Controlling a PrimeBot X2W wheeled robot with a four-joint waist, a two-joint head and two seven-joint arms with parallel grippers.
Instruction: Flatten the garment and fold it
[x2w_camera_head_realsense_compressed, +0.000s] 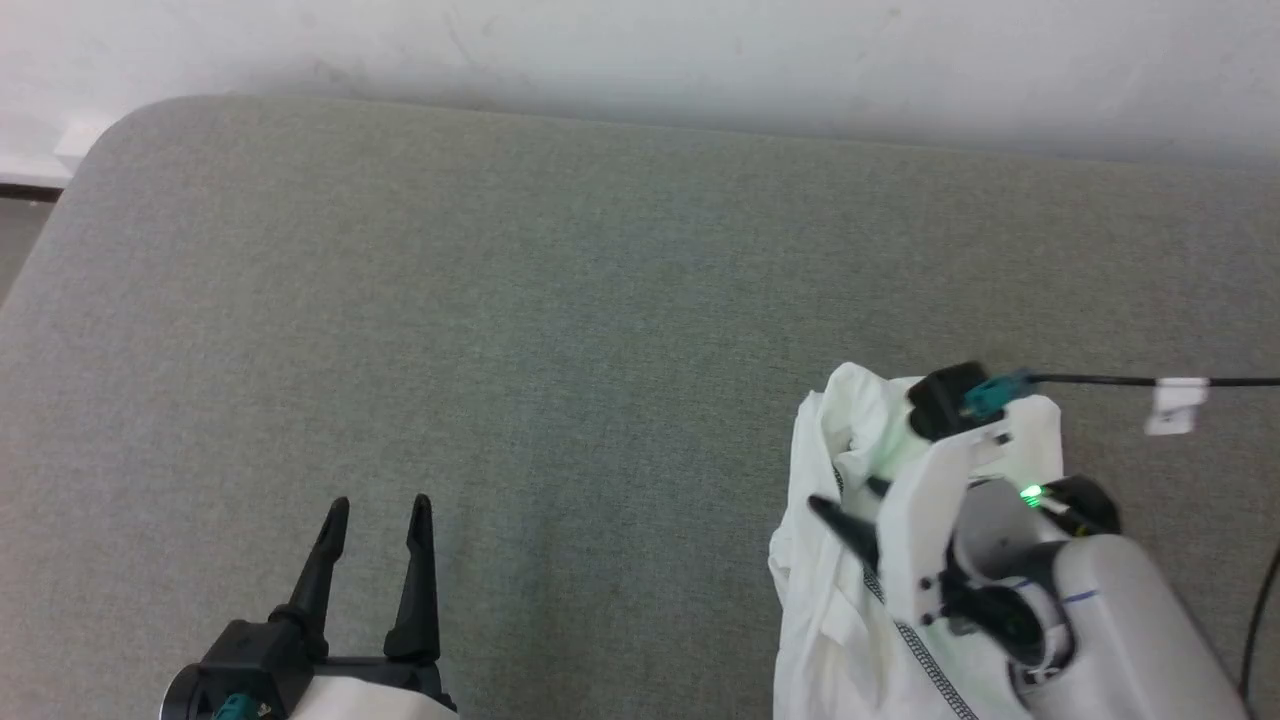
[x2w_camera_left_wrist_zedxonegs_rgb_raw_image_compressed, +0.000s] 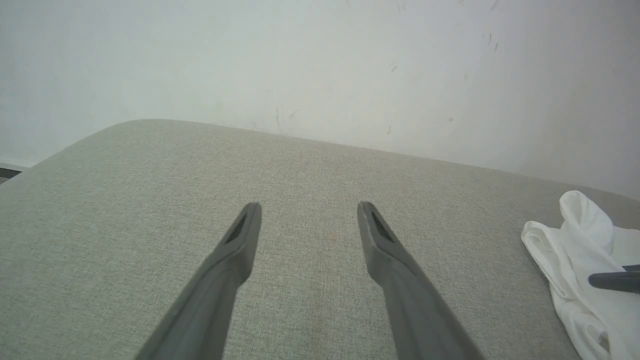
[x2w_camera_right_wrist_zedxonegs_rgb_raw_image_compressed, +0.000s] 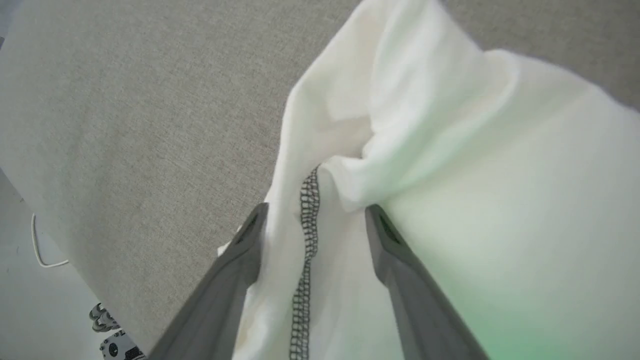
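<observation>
- Right claw (x2w_camera_right_wrist_zedxonegs_rgb_raw_image_compressed: 316, 212) gapes wide, its fingers straddling a bunched fold of the thin white shirt with dark zigzag stitching (x2w_camera_right_wrist_zedxonegs_rgb_raw_image_compressed: 450, 150), nothing pinched.
- Left claw (x2w_camera_head_realsense_compressed: 378, 505) hovers spread and empty by the near edge of the grey fabric-covered table (x2w_camera_head_realsense_compressed: 600, 300), left side.
- Shirt lies crumpled toward the near right.

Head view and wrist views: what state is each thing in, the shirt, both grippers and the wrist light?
White zigzag-stitched shirt: bunched in a heap on the grey padded surface, neither flattened nor folded.
Left gripper: open, empty, apart from the shirt.
Right gripper: open, fingers astride a raised fold of the shirt.
Green light on the right wrist: lit.
</observation>
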